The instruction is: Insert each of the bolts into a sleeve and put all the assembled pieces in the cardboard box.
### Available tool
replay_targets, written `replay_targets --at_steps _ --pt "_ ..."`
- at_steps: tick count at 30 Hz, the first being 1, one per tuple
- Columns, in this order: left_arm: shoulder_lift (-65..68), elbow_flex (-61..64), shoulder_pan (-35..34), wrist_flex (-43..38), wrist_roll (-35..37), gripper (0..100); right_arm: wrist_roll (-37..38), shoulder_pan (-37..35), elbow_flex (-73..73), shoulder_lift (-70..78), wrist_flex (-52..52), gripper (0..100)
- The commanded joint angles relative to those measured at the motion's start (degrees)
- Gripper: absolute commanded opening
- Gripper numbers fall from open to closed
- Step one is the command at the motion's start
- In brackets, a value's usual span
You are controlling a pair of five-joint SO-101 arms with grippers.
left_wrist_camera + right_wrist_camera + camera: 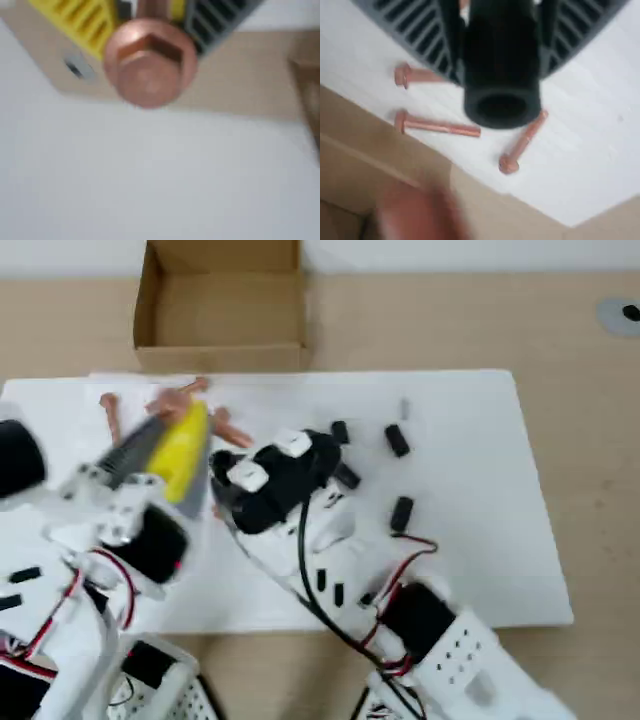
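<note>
The tabletop [580, 330] carries a white mat [470, 540], and the cardboard box [220, 358] stands just beyond the mat's far edge. The left pincer [150, 10] is clamped on a copper bolt [150, 67], with the bolt's head toward the wrist camera. The right pincer [500, 20] grips a black sleeve [502, 80] with its bore facing outward, above three loose bolts [437, 125]. Spare sleeves [397, 440] lie scattered on the mat.

The main risk, as I judge it, is misalignment. If the bolt's tip meets the sleeve's rim instead of the bore, the push could twist either piece in its grip or knock it free. A dropped part may roll among the loose bolts or off the mat.
</note>
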Motion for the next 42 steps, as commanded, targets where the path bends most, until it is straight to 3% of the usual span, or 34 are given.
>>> replay_targets --at_steps 1,8,21,33,42 --pt "-0.6 -1.3 0.6 0.0 -4.4 1 -0.2 -0.5 -0.2 -2.2 -1.2 0.9" --pt "1.2 -4.7 -6.5 0.5 -7.1 1 3.3 -0.6 -0.4 -2.2 -0.1 0.9" --pt "21.5 -19.7 -6.7 16.3 -9.1 1 6.7 -0.5 -1.9 -2.2 -0.4 0.9" --pt "21.6 -20.5 -6.8 17.9 -9.1 1 6.7 -0.4 -2.5 -2.2 -0.1 0.9" --pt "21.8 -29.9 -6.8 24.2 -8.8 1 6.7 0.0 -2.5 -1.9 0.0 0.9"
